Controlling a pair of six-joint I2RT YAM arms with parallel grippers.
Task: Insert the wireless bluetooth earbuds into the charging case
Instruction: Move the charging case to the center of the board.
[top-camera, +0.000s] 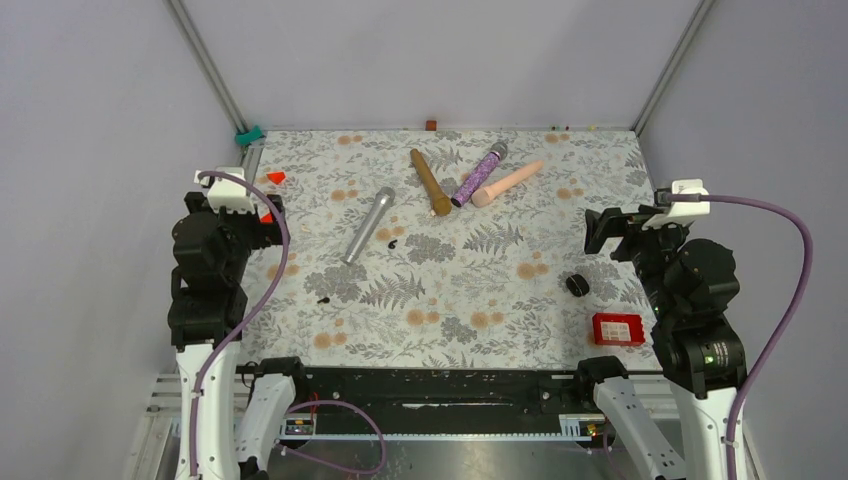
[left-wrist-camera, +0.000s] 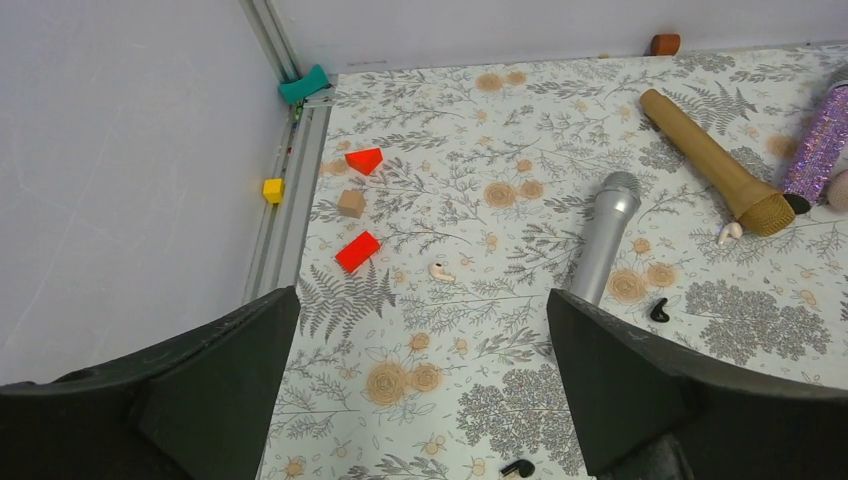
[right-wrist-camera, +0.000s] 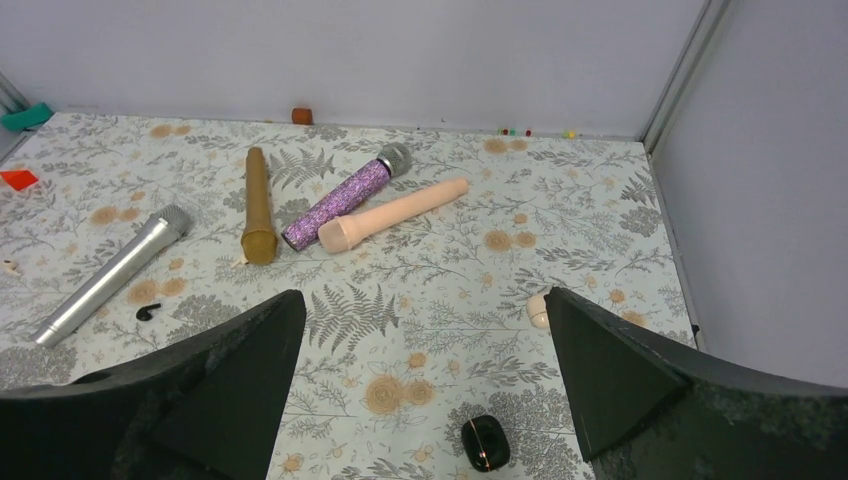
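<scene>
Spread wide and holding nothing, left jaws and right jaws, ready to pick. On the table (top-camera: 480, 310), at 8 o'clock, one black earbud (top-camera: 323, 299). At 4, round black case (right-wrist-camera: 485, 443), likely handy for right arm. Farther, at 9, second black earbud (top-camera: 391, 243), just beside silver microphone (top-camera: 368, 225).

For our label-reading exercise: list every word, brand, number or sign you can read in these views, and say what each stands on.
No text can be read in any view.
Red box at the table's near right: pale marks on its top, too small to read.
Round black case: no lettering that I can make out.
</scene>
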